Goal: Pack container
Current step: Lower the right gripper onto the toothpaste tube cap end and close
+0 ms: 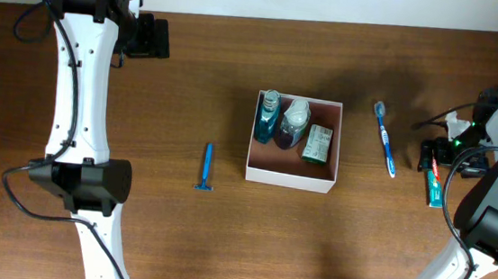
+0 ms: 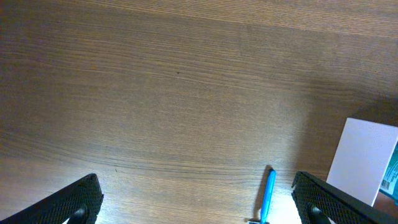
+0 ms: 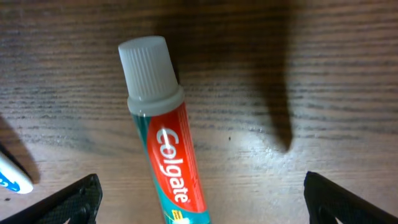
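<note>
The container [image 1: 288, 177], a white square box with a pinkish-brown floor, stands mid-table; its white wall [image 2: 364, 158] shows in the left wrist view. Inside are a teal bottle [image 1: 268, 115], a clear-topped dark bottle [image 1: 293, 123] and a small green box [image 1: 317, 144]. A red-and-teal Colgate toothpaste tube [image 3: 165, 155] with a white cap lies on the wood between the fingers of my open right gripper [image 3: 202, 205], left of centre and touching neither. My left gripper [image 1: 154, 37] hovers open and empty at the far left, and the left wrist view has a blue razor [image 2: 267, 196] near its right finger [image 2: 323, 199].
The blue razor [image 1: 207, 167] lies left of the container. A blue-and-white toothbrush [image 1: 385, 138] lies to its right, close to the toothpaste tube [image 1: 435, 187]; its tip [image 3: 12, 177] shows at the left edge of the right wrist view.
</note>
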